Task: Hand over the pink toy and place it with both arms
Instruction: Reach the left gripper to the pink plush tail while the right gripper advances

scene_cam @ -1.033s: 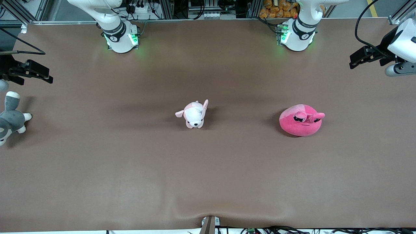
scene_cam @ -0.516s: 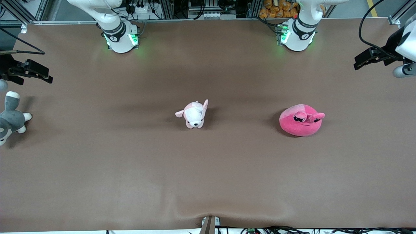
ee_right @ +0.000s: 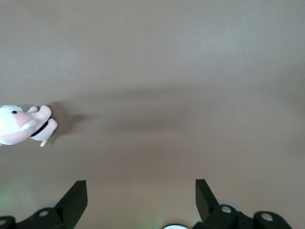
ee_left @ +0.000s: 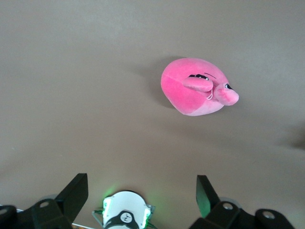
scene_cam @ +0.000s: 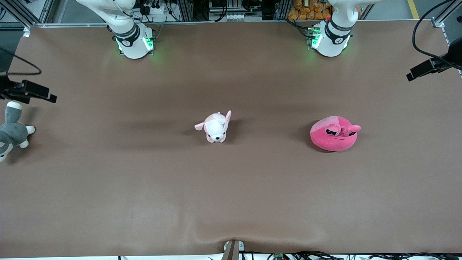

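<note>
A brown cloth covers the table (scene_cam: 231,195), slightly rumpled at its near edge; the pink toy (scene_cam: 334,134) lies on it toward the left arm's end, well apart from the left claw (ee_left: 138,193), which hangs high with fingers spread wide, gripping nothing; the right claw (ee_right: 138,195) hangs likewise spread and empty at the right arm's end, near a grey plush (scene_cam: 11,131); a puppy (scene_cam: 215,128) sits mid-table. The toy looks light, soft and squashy; a pinch across its rounded body should hold better than the floppy ear flaps.
</note>
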